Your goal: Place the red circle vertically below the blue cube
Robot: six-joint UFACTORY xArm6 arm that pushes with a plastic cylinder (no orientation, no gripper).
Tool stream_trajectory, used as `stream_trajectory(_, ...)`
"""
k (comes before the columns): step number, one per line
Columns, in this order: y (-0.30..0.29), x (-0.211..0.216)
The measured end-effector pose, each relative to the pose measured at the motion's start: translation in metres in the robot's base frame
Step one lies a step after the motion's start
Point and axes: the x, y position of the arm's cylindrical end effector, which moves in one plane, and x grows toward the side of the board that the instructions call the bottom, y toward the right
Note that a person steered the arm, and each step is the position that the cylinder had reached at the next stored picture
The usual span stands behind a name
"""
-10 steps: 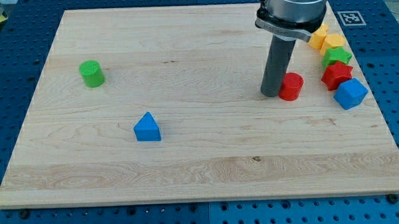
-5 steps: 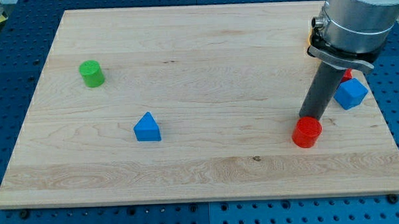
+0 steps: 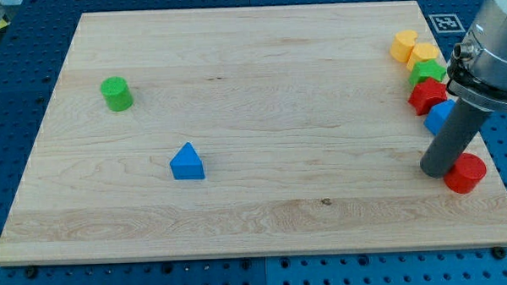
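The red circle [image 3: 466, 173] lies on the wooden board near its right edge, toward the view's bottom. My tip [image 3: 438, 169] stands just left of it, touching its side. The blue cube [image 3: 441, 116] sits above the red circle, slightly to its left, and the rod hides its lower right part.
Up the right edge above the blue cube lie a red star [image 3: 427, 95], a green star [image 3: 427, 72] and two yellow blocks [image 3: 405, 45] [image 3: 424, 54]. A blue triangle [image 3: 186, 162] lies left of centre. A green cylinder [image 3: 116, 93] lies at the far left.
My tip has moved right and toward the view's bottom, pushing the red circle from the middle right to a spot below the blue cube by the right edge.
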Motion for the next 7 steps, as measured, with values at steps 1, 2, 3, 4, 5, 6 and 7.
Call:
stream_trajectory(1,-0.004,0.025)
stream_trajectory(2,0.016,0.049)
stream_trajectory(3,0.036,0.055)
stream_trajectory(4,0.039,0.040)
stream_trajectory(5,0.040,0.014)
stream_trajectory(6,0.040,0.002)
stream_trajectory(7,0.039,0.012)
